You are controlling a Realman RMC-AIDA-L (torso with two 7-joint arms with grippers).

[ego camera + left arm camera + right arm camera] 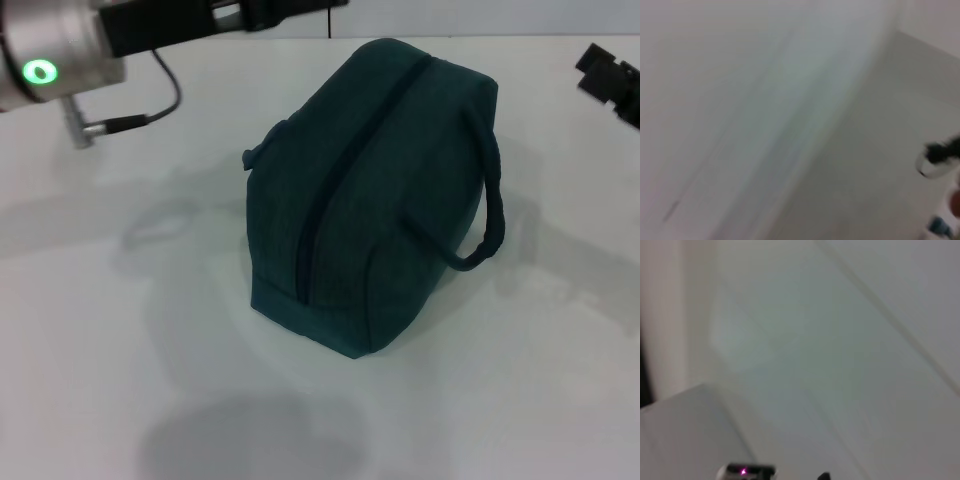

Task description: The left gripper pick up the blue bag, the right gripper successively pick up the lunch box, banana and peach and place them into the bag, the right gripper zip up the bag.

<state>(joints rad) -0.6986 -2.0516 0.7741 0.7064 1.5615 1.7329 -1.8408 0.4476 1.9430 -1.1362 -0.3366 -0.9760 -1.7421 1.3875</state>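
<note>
The dark teal fabric bag point(370, 200) is sitting on the white tabletop point(100, 350), zipper running closed along its top, one padded loop handle point(485, 215) hanging off its side. No lunch box, banana or peach is showing, so the packing looks finished, with the zip seemingly done too. The left arm's hand point(270, 12) is hovering at the far edge and the right arm's hand point(610, 80) is off to the side, both well apart from the bag; I cannot tell whether either is clenched. The wrist views are showing mostly blurred pale surfaces; only the head view shows the bag.

A white table point(120, 330) (soft grey shadows on it) meets a pale wall point(480, 15)
</note>
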